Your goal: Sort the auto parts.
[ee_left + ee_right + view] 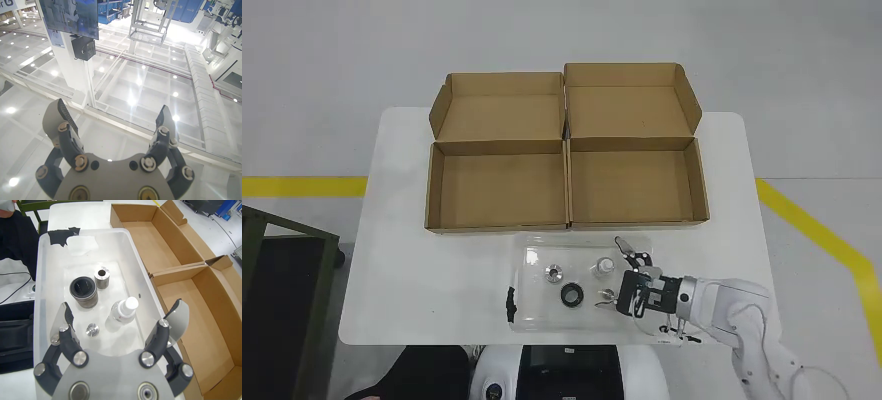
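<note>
You're at the pick stage: your right pincer (pixel 122 304) hangs spread apart above the clear bin (pixel 40 279), where bearing (pixel 84 292), sleeve (pixel 102 279), bottle (pixel 122 313) and disc (pixel 92 330) stand, just beside the cardboard boxes (pixel 170 280). Next, lower around one part. Your left pincer (pixel 112 104), apart too, holds nothing.

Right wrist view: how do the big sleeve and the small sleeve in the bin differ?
The big sleeve is wider and taller than the small sleeve. The big sleeve has a black rim and a wide bore; the small sleeve has a bare notched rim and a narrow bore. Both are grey metal and stand upright in the bin.
</note>
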Robot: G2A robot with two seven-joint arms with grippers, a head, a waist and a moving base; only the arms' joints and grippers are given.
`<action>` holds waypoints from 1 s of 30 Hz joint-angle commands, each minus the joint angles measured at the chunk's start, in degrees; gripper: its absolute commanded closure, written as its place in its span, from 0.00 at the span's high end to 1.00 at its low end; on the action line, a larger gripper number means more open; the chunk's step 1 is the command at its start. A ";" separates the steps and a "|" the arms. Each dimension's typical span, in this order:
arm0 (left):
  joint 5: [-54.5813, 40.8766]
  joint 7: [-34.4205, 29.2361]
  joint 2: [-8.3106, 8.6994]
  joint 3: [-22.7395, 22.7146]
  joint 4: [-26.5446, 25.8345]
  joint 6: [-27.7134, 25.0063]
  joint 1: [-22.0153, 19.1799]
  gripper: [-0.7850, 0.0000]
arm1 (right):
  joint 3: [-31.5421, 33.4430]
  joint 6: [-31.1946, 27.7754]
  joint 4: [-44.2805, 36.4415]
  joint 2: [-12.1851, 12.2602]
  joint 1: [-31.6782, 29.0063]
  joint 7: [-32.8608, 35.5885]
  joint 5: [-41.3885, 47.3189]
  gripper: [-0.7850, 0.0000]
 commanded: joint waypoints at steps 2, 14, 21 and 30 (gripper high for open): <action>0.00 0.00 0.00 0.00 0.00 0.00 0.00 1.00 | -0.51 0.47 0.24 0.08 0.48 2.07 0.96 0.91; 0.00 0.00 0.00 0.00 0.00 0.00 0.00 1.00 | -2.50 3.00 1.00 0.52 2.23 7.98 1.03 0.50; 0.00 0.00 0.00 0.00 0.00 0.00 0.00 1.00 | -3.63 3.56 2.03 0.75 3.38 9.28 1.69 0.42; 0.00 0.00 0.00 0.00 0.00 0.00 0.00 1.00 | -3.41 3.21 -1.72 1.41 2.43 10.30 1.46 0.00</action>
